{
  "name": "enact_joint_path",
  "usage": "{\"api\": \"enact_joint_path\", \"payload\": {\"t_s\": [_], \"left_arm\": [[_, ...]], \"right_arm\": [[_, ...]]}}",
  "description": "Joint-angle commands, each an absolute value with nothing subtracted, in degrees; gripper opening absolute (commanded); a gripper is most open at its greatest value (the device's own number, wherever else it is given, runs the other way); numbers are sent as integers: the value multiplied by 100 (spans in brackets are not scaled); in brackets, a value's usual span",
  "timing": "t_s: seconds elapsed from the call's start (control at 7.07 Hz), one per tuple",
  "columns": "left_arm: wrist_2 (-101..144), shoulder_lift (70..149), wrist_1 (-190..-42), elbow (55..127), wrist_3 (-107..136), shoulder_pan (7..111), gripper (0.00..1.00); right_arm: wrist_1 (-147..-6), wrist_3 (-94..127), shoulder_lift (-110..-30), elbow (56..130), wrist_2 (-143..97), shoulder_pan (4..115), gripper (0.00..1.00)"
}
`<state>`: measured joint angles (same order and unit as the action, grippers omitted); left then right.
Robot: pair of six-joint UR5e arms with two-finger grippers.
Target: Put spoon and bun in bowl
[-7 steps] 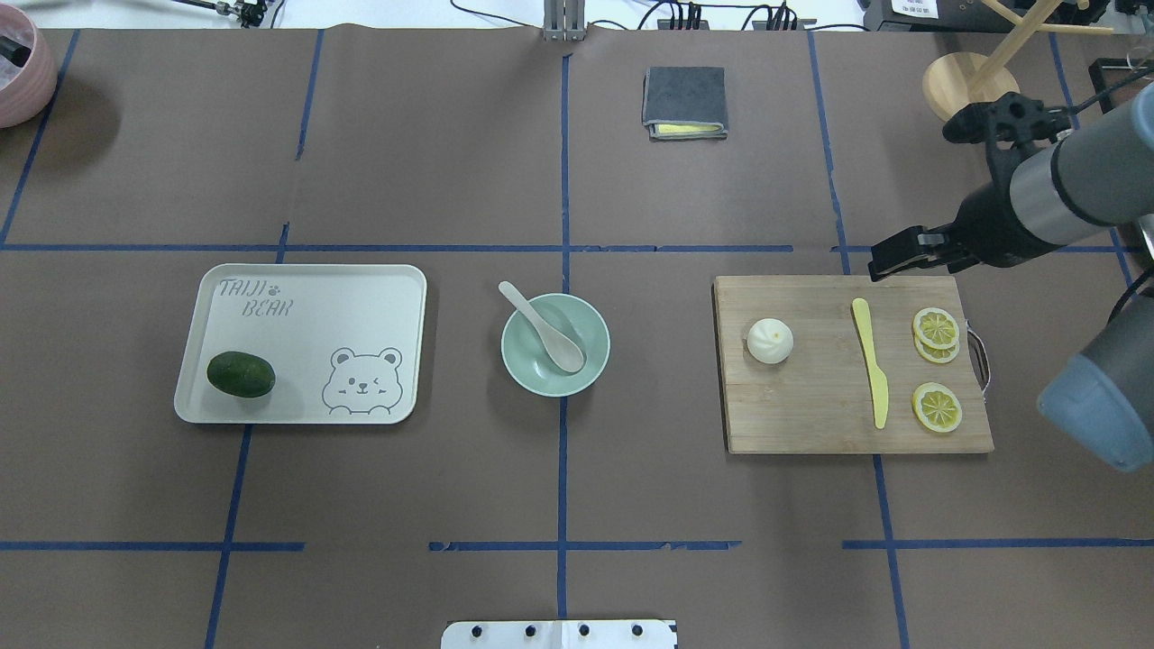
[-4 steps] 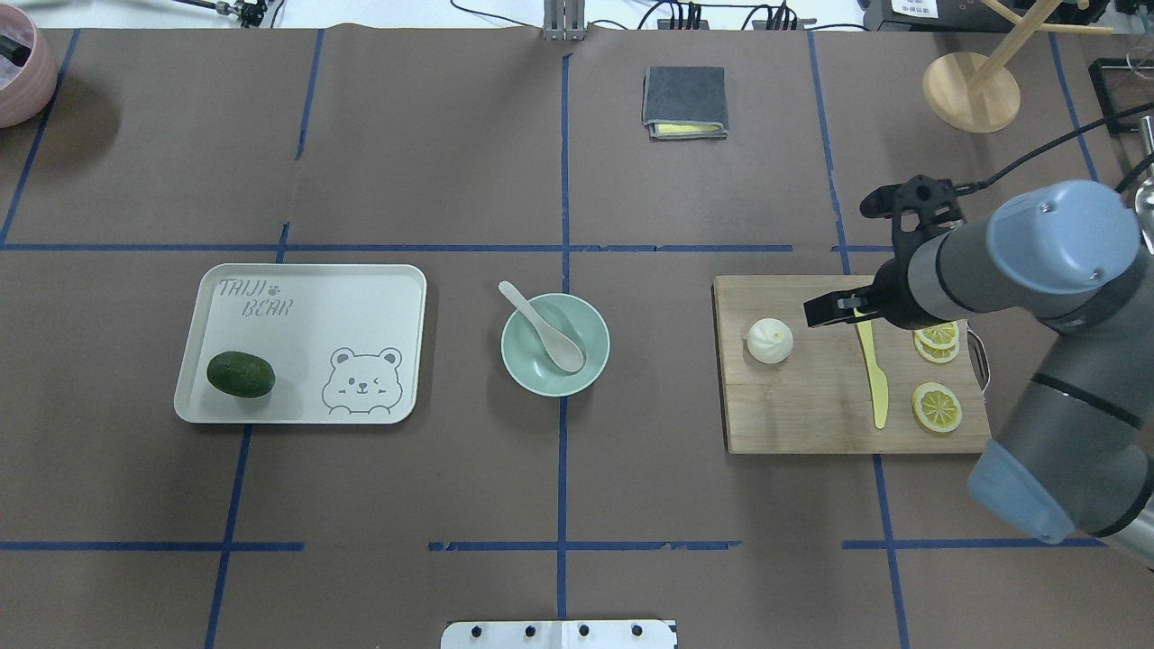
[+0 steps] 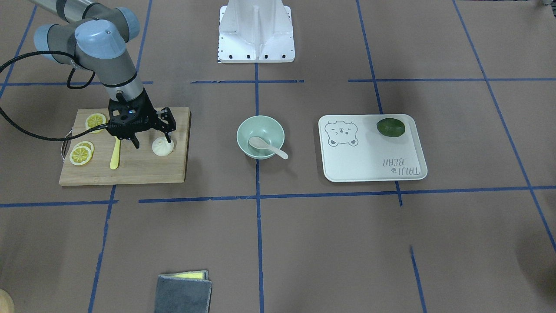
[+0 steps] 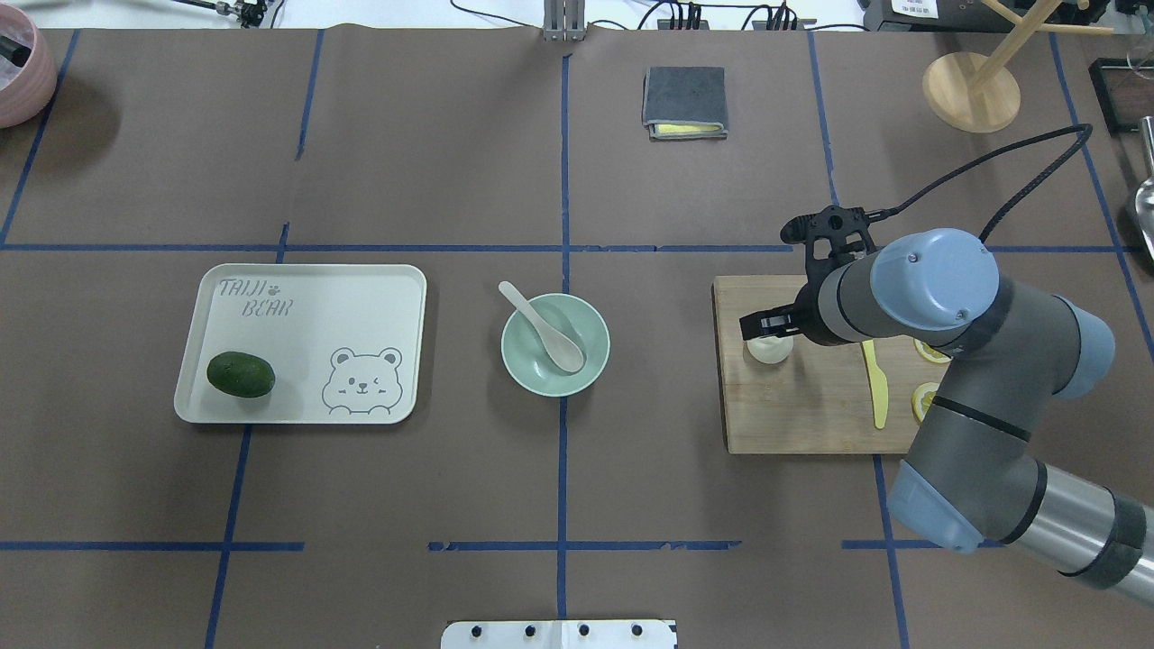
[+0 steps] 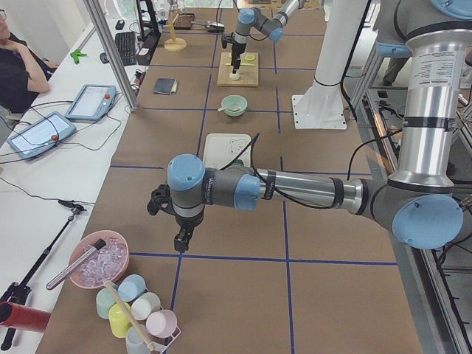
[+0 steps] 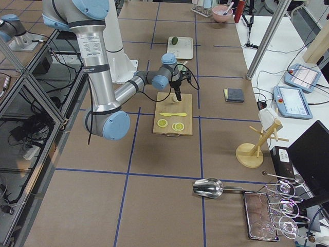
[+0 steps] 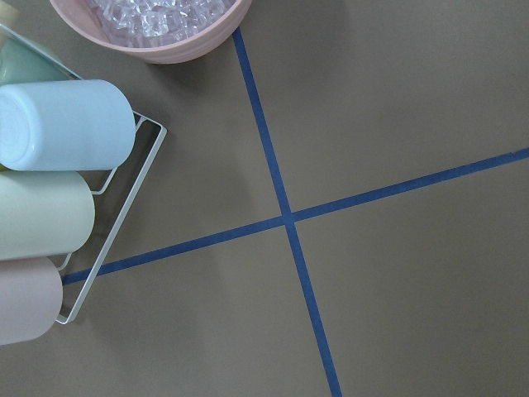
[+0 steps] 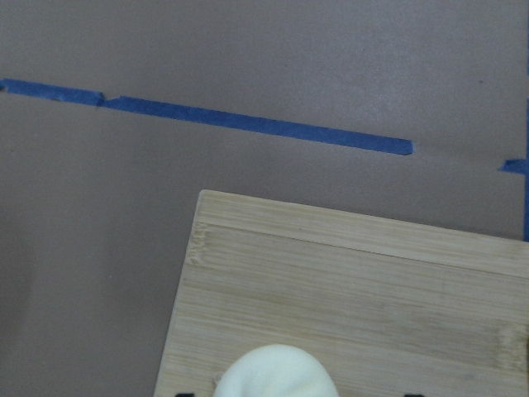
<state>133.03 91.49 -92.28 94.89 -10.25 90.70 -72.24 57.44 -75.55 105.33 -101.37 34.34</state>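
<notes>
The pale spoon (image 4: 545,330) lies in the mint-green bowl (image 4: 584,375) at the table's middle, its handle leaning over the far-left rim. The white bun (image 4: 769,351) sits on the wooden board (image 4: 802,415). My right gripper (image 4: 766,325) is open right over the bun, and in the front view (image 3: 152,142) one finger stands against the bun (image 3: 161,148). The right wrist view shows the bun's top (image 8: 273,374) at its bottom edge. My left gripper (image 5: 181,242) hangs far off over bare table, seen only from the side, so I cannot tell whether it is open or closed.
A yellow knife (image 4: 874,383) and lemon slices (image 3: 81,154) lie on the board under my right arm. A bear tray (image 4: 361,297) with a dark green fruit (image 4: 241,374) lies left of the bowl. A grey cloth (image 4: 684,102) and a wooden stand (image 4: 971,90) are at the back.
My right arm has swung left from beyond the board's back right corner across the board, and the open gripper now sits over the bun. Bowl, spoon and bun have not moved.
</notes>
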Motion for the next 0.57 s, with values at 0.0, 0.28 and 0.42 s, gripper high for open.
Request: {"api": "enact_joint_path", "payload": {"t_s": [0.0, 0.28, 0.42], "left_arm": [[13307, 9149, -9229, 9492, -1020, 9070, 100], [13315, 9158, -9237, 9492, -1020, 9070, 100], [13315, 9158, -9237, 9492, -1020, 9070, 100]], "right_arm": [[-7260, 5757, -7471, 10363, -10134, 3384, 52], [-7251, 5748, -7453, 10362, -10134, 3358, 0], [-7251, 5757, -7375, 10371, -10134, 3366, 0]]}}
